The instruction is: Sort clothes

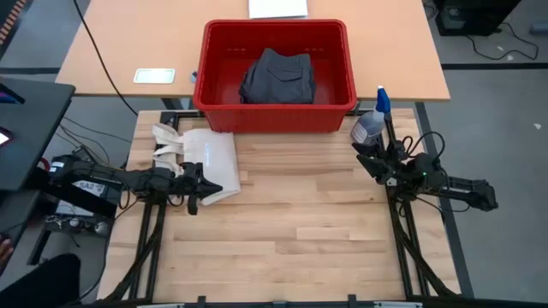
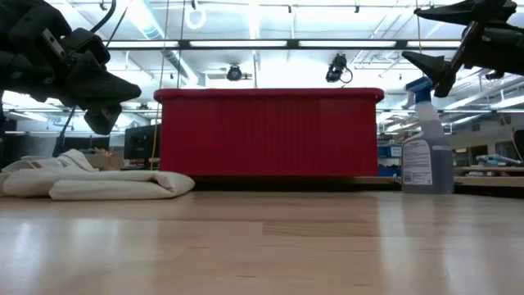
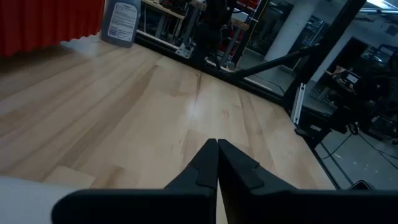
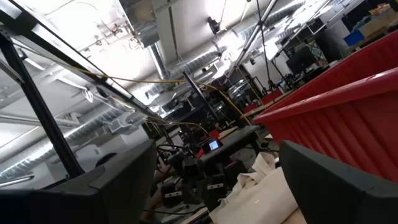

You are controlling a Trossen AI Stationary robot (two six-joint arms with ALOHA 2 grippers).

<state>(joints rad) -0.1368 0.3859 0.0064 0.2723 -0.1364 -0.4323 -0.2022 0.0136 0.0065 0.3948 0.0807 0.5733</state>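
The dark charcoal-grey shorts [image 1: 278, 77] lie crumpled inside the red basket [image 1: 274, 118] at the table's far edge. No black or plaid piece is in view. The cream-white tote bag [image 1: 210, 158] lies flat on the table's left part [image 2: 106, 182]. My left gripper [image 1: 214, 187] hangs shut above the tote's near edge [image 3: 217, 144], clear of it in the low view [image 2: 123, 90]. My right gripper [image 1: 366, 158] is open and raised at the table's right edge [image 2: 413, 37], pointing left toward the basket [image 4: 217, 180].
A spray bottle [image 1: 370, 127] stands by the basket's right near corner, just below and beside my right gripper [image 2: 426, 156]. Bare wood [image 1: 300, 231] spreads over the table's middle and near part. A tan desk with a white card [image 1: 154, 75] lies beyond the basket.
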